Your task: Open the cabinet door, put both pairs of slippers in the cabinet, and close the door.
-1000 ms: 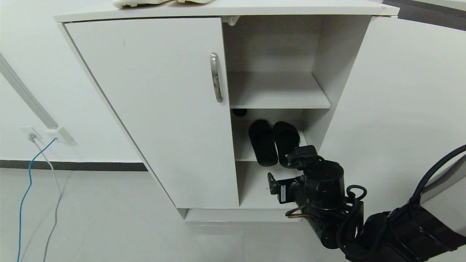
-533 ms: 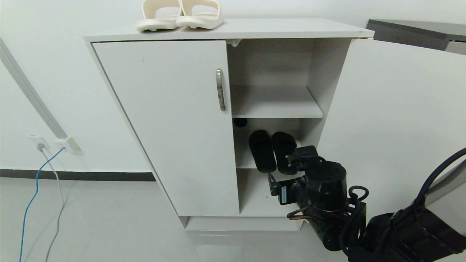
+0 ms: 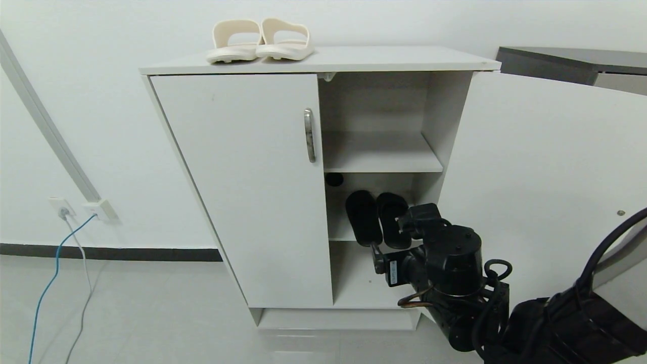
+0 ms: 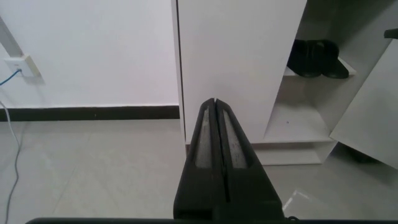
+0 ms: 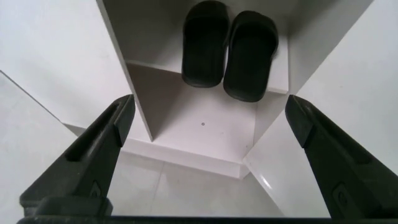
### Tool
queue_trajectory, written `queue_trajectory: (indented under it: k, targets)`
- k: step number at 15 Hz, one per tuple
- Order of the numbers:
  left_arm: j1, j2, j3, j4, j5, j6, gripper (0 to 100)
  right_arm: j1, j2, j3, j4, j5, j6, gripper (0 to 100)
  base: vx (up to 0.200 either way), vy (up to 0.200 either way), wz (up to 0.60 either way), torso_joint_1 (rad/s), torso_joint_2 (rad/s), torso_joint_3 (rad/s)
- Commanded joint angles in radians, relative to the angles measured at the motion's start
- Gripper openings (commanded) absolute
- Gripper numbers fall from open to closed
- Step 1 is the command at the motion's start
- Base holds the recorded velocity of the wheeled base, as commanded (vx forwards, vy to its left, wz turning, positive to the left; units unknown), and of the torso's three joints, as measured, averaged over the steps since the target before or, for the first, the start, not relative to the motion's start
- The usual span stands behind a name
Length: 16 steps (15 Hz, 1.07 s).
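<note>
Two black slippers (image 3: 364,217) overhang the middle shelf (image 3: 337,231); right gripper (image 5: 208,124) spread wide, left gripper (image 4: 215,107) closed.

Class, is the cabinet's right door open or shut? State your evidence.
Open. The right door stands wide, exposing the shelves and the black slippers inside; the left door is shut.

on the cabinet (image 3: 404,58) top, toward 11 o'clock, a pair of slippers (image 3: 260,40) side by side; inside the right half, on the middle shelf (image 3: 337,231), the other pair (image 3: 378,218). closed door (image 3: 247,187) at 9 o'clock of that shelf, open door (image 3: 546,167) swung out at 3 o'clock. right gripper (image 3: 392,237) just before the other pair, at its 5 o'clock.
</note>
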Motion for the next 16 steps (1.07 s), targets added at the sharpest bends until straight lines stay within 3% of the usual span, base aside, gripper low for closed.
queue_trajectory:
  k: [1, 16]
  targets:
    - [0.000, 0.001, 0.000, 0.000, 0.000, 0.000, 0, 0.002, 0.003, 0.001, 0.000, 0.000, 0.000, 100, 0.000, 0.200, 0.00, 0.002, 0.00, 0.007]
    - [0.000, 0.001, 0.000, 0.000, 0.002, 0.000, 0, 0.008, -0.004, 0.033, -0.040, 0.004, -0.017, 100, 0.000, 0.187, 0.00, 0.002, 0.00, 0.002]
